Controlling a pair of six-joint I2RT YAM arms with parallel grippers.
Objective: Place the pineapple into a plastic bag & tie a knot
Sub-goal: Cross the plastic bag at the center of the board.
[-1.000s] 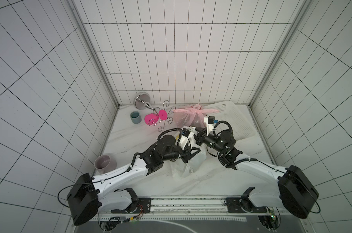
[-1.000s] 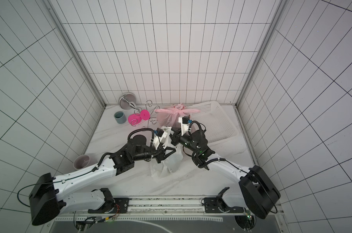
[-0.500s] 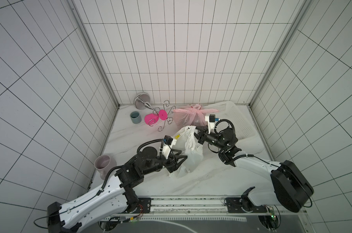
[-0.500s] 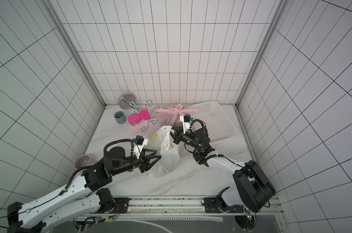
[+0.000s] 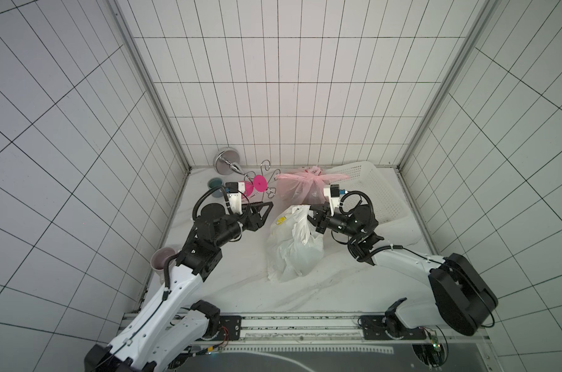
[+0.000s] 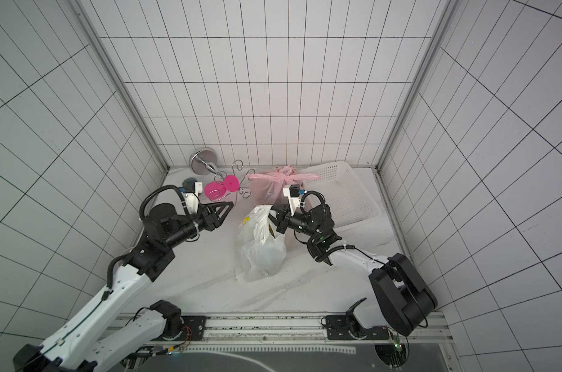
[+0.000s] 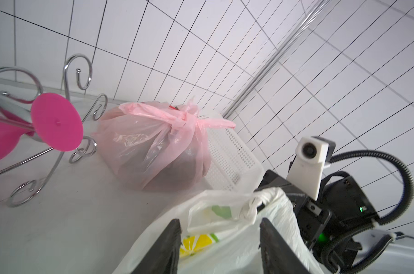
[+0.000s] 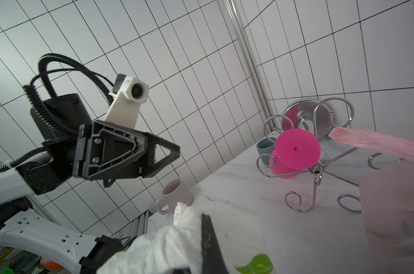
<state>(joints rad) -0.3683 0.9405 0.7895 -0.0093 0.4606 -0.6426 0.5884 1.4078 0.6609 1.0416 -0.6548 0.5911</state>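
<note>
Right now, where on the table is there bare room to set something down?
Bare: the front strip between the white bag and the base rail; also the patch between that bag and the left arm. Crowded: the back edge, with pink cups, pink bag and white basket.

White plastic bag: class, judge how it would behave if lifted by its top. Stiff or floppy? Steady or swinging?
Probably floppy: the white plastic bag is creased all over, and its top bunches where the right gripper pinches it. Likely bottom-heavy: its lower part bulges on the table, so it may sag and swing when lifted.
</note>
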